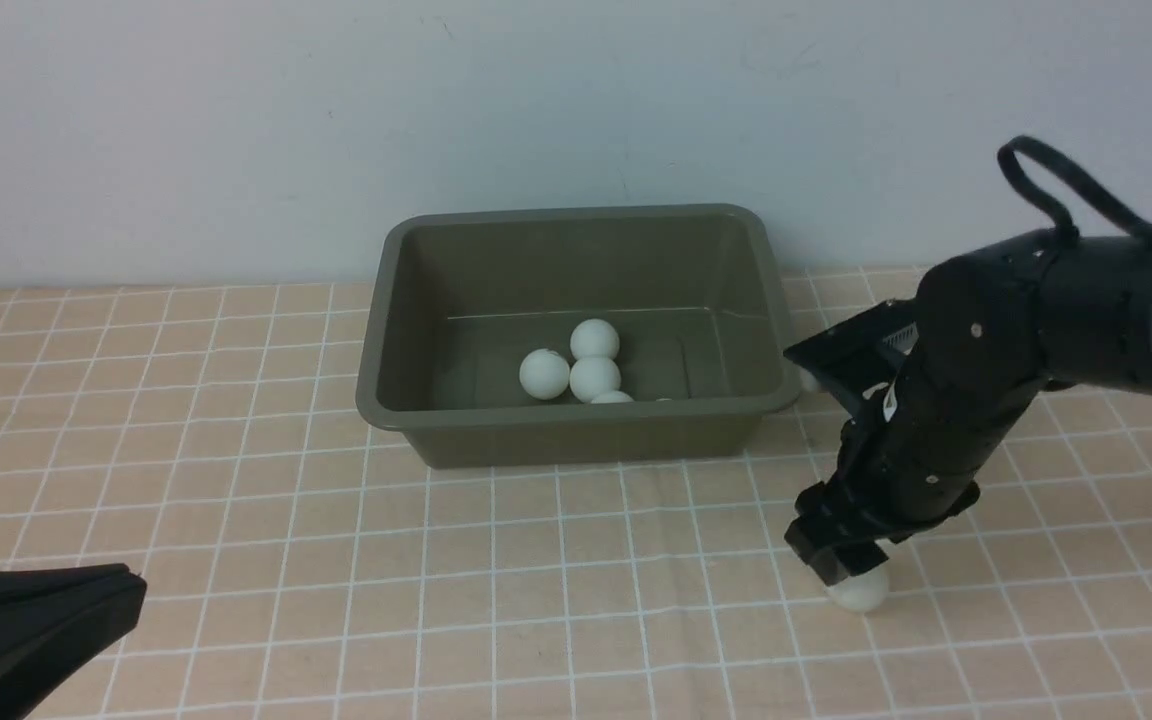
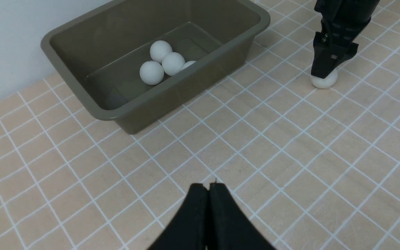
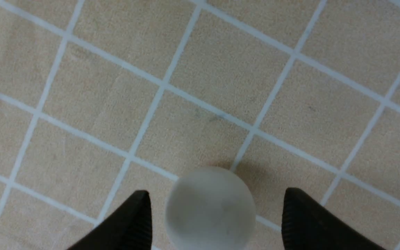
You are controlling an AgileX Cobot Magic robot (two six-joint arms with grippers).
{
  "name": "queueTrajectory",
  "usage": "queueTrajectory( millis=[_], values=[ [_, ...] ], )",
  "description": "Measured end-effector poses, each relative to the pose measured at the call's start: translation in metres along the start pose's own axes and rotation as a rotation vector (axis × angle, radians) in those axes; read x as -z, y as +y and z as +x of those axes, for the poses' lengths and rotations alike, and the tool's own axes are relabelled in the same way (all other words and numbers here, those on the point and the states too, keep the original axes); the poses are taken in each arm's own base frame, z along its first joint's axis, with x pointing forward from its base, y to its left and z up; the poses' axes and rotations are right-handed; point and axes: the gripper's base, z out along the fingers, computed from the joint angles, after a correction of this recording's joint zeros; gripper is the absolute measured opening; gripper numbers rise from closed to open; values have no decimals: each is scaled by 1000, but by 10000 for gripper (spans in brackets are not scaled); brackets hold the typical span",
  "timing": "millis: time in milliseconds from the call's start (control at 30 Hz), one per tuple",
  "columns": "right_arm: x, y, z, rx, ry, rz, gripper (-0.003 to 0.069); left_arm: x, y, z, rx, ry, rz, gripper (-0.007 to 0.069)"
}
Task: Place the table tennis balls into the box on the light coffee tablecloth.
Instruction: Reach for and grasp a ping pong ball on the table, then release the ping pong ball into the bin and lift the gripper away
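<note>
Tablecloth (image 1: 236, 560), one box (image 1: 576, 420) (four balls (image 1: 594, 339) seen), loose ball (image 1: 862, 592)

No text, label or number is legible — none anywhere.

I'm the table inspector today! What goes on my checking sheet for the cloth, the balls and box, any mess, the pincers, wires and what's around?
Surface: light coffee tablecloth, white grid, lying flat.
Job's things: box near the wall; three table tennis balls plainly inside, more part-hidden by its front wall; one loose ball on the cloth.
Clutter: nothing seen.
Pincers: left pincer shut, empty; right pincer open, astride the loose ball, gaps either side.
Cables: black cable loop on the right arm.
Surroundings: plain pale wall.
</note>
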Motion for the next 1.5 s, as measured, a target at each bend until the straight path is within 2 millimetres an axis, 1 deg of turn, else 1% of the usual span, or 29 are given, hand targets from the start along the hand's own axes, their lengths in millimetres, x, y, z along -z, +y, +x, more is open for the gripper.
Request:
queueTrajectory(
  millis=[67,100,233,267,333,433,500,533,600,633,667,700,800,833,867,900,967,1100,1167,1233,1267,1300,1333,1367,1500],
  values=[
    [-5,0,0,-2,8,-2,459,0,0,0,0,0,0,-69],
    [-10,0,0,-1,23,-4,459,0,0,0,0,0,0,-69],
    [-16,0,1,-5,45,-9,444,0,0,0,0,0,0,-69],
    [-17,2,3,-14,69,-21,399,0,0,0,0,0,0,-69],
    [-13,3,3,-25,98,-41,358,0,0,0,0,0,0,-69],
    [-3,7,-4,-24,123,-88,360,0,0,0,-1,0,0,-69],
    [10,11,-14,-18,110,-142,360,0,0,0,-1,0,0,-69],
    [11,11,-15,-18,102,-147,360,0,0,0,-1,0,0,-69],
    [37,17,-35,-1,40,-225,360,0,0,0,0,1,0,-69],
    [49,19,-44,2,-6,-247,360,0,0,0,0,1,0,-69],
    [57,19,-50,7,-35,-258,360,0,0,0,0,1,0,-69],
    [72,20,-62,12,-101,-269,360,0,0,0,0,1,0,-69],
    [105,17,-87,28,-279,-242,360,0,0,0,0,1,0,-69],
    [107,17,-89,29,-290,-239,360,0,0,0,0,1,0,-69],
    [114,15,-97,33,-352,-217,360,0,0,0,0,1,0,-69],
    [118,13,-106,38,-393,-198,360,0,0,0,0,1,0,-69],
    [113,11,-114,38,-409,-188,360,0,0,0,0,1,0,-69],
    [75,9,-125,28,-352,-192,360,0,0,0,0,1,0,-69],
    [48,9,-128,20,-296,-197,360,0,0,0,0,1,0,-69],
    [28,8,-130,16,-259,-201,360,0,0,0,0,1,0,-69],
    [23,8,-132,15,-250,-202,364,0,0,0,0,1,0,-69],
    [22,8,-132,15,-248,-202,366,0,0,0,0,1,0,-69],
    [16,8,-134,15,-241,-203,390,0,0,0,0,1,0,-69],
    [15,7,-135,15,-243,-203,416,0,0,0,0,1,0,-69],
    [23,7,-141,19,-272,-200,529,0,0,0,0,1,0,-69]
  ],
)
